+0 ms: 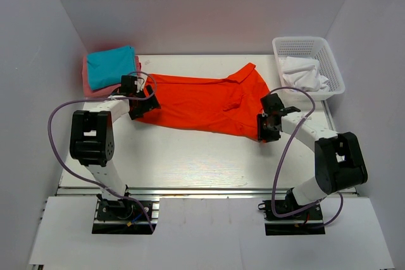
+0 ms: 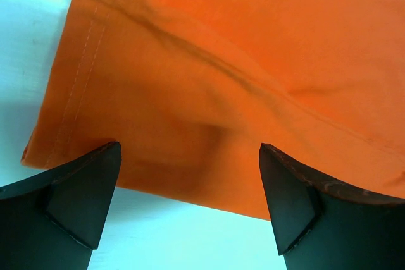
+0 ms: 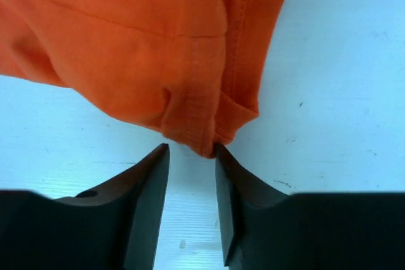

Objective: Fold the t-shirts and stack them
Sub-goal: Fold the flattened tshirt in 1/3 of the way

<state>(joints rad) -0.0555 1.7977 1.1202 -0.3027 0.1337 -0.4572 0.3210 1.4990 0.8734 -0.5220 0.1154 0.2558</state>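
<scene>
The orange-red t-shirt lies spread across the middle of the table, collar toward the back right. My left gripper is at its left edge. In the left wrist view the gripper is wide open, with the shirt's hemmed edge lying between and beyond the fingertips. My right gripper is at the shirt's near right corner. In the right wrist view the gripper is open by a narrow gap, and the bunched corner just reaches the tips. A folded teal t-shirt lies on a pink one at the back left.
A white mesh basket stands at the back right with white t-shirts in it. White walls close in the table on the left, right and back. Bare white table lies in front of the orange shirt.
</scene>
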